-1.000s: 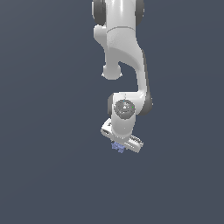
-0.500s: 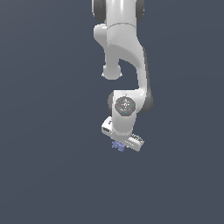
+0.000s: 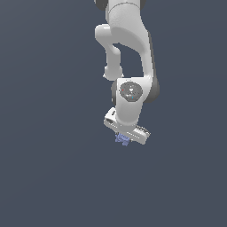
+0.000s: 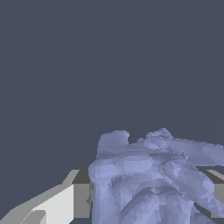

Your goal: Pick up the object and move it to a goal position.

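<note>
We see a glossy white arm [image 3: 126,31] with rounded links, dark joint bands, a grey disc cap [image 3: 131,91] speckled with tiny coloured dots, and a white-and-grey gripper [image 3: 123,136]

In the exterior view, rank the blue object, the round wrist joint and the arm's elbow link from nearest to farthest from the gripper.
1. Blue object: at the gripper, just under it.
2. Round wrist joint: directly above.
3. Elbow link: higher, toward the exterior view's left.

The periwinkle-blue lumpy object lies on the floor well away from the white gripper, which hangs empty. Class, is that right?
No. The object sits right under the gripper, between its fingers, as both the wrist view and exterior view show; it is periwinkle-blue and lumpy.
</note>
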Controlling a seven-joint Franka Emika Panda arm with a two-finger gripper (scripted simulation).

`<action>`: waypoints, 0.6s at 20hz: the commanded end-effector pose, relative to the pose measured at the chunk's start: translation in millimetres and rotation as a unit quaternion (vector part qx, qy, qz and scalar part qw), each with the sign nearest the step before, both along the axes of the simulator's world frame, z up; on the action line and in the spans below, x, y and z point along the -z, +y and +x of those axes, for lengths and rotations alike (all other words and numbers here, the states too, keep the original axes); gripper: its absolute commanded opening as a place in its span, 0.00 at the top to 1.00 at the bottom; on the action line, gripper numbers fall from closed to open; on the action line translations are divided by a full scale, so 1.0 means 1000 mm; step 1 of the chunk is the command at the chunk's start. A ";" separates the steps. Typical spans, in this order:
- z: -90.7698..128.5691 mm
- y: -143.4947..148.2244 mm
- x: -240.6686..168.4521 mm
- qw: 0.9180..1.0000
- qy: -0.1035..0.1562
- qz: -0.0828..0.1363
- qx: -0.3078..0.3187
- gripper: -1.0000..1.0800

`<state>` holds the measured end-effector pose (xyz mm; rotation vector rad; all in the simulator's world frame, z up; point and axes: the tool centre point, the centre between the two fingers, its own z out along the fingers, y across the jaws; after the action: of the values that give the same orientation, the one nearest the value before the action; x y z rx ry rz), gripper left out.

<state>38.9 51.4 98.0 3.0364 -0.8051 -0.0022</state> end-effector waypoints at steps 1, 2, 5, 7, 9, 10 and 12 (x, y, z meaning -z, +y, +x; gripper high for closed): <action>-0.008 0.004 -0.019 1.000 -0.001 0.000 0.000 1.00; -0.012 0.005 -0.028 1.000 -0.001 0.000 0.000 1.00; -0.024 0.010 -0.055 1.000 -0.001 0.000 0.000 1.00; -0.032 0.014 -0.074 1.000 -0.001 0.000 0.000 1.00; -0.040 0.017 -0.093 1.000 -0.001 0.000 0.000 1.00; -0.044 0.019 -0.103 1.000 -0.001 0.000 0.000 1.00; -0.052 0.023 -0.123 1.000 -0.001 0.000 0.000 1.00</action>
<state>-6.5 71.6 205.8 3.0369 -0.8049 -0.0008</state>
